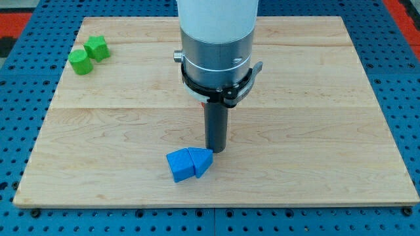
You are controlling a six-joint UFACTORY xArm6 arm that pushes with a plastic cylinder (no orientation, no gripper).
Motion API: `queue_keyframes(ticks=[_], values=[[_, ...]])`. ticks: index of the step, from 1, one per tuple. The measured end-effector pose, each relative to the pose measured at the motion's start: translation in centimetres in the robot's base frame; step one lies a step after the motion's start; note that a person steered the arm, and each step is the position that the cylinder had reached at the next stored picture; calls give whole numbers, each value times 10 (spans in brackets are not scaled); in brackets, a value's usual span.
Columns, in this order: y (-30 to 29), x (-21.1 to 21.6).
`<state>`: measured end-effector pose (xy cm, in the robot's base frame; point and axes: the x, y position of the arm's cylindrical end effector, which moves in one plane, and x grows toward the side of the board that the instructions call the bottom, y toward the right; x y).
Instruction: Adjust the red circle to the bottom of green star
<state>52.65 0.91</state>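
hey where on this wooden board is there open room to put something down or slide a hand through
The widest bare stretch is the view's right half of the wooden board. The strip between the two green blocks at upper left and the two blue blocks at bottom centre is also free. It is crowded at bottom centre, where my tip stands just above the blue blocks.

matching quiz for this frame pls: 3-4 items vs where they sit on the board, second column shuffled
Items:
1. two green blocks
2. two blue blocks
3. my tip
4. wooden board

Places:
A. just above and to the right of the blue pair
B. board's top-left corner in the view
C. near the bottom edge, left of centre
D. on the blue pegboard

Pairs: 1-B, 2-C, 3-A, 4-D
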Motion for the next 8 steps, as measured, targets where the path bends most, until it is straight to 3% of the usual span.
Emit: queue_keyframes(ticks=[2,4,6,7,8], values=[[49,0],[34,-67],[-102,-167],[-149,-184],[-182,-166]])
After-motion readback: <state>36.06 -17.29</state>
